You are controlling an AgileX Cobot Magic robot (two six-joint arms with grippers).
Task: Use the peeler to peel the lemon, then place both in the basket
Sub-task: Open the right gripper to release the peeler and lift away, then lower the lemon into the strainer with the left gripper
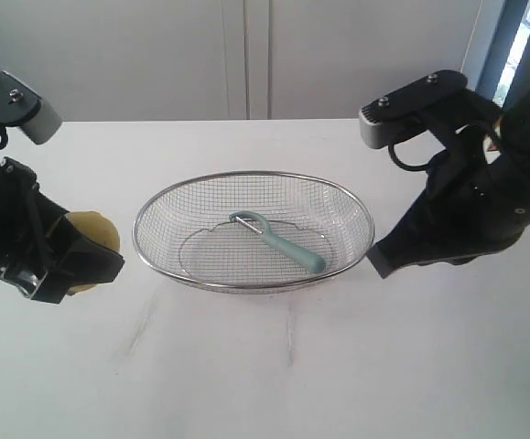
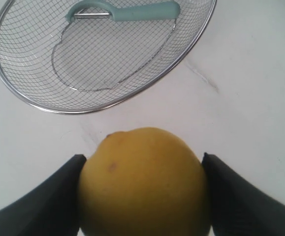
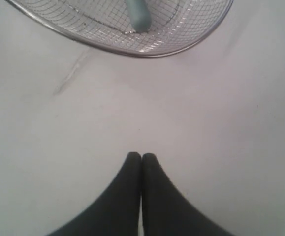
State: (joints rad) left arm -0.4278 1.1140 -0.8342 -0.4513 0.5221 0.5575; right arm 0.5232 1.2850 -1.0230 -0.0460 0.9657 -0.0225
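The yellow lemon (image 2: 143, 184) sits between the black fingers of my left gripper (image 2: 142, 164), which is shut on it; in the exterior view the lemon (image 1: 95, 236) shows at the left, just outside the basket (image 1: 150, 215). The teal peeler (image 1: 278, 242) lies inside the wire basket, its head toward the middle and its handle toward the right front. In the left wrist view the peeler (image 2: 132, 11) rests across the basket's (image 2: 14, 88) middle. My right gripper (image 3: 142, 156) is shut and empty over bare table, right of the basket (image 3: 147, 51). The peeler's handle end (image 3: 138, 14) shows there.
The white tabletop (image 1: 274, 366) spreads in front of the basket, with faint scuff marks (image 1: 141, 329). A pale wall with cabinet seams (image 1: 246, 55) stands behind the table's far edge.
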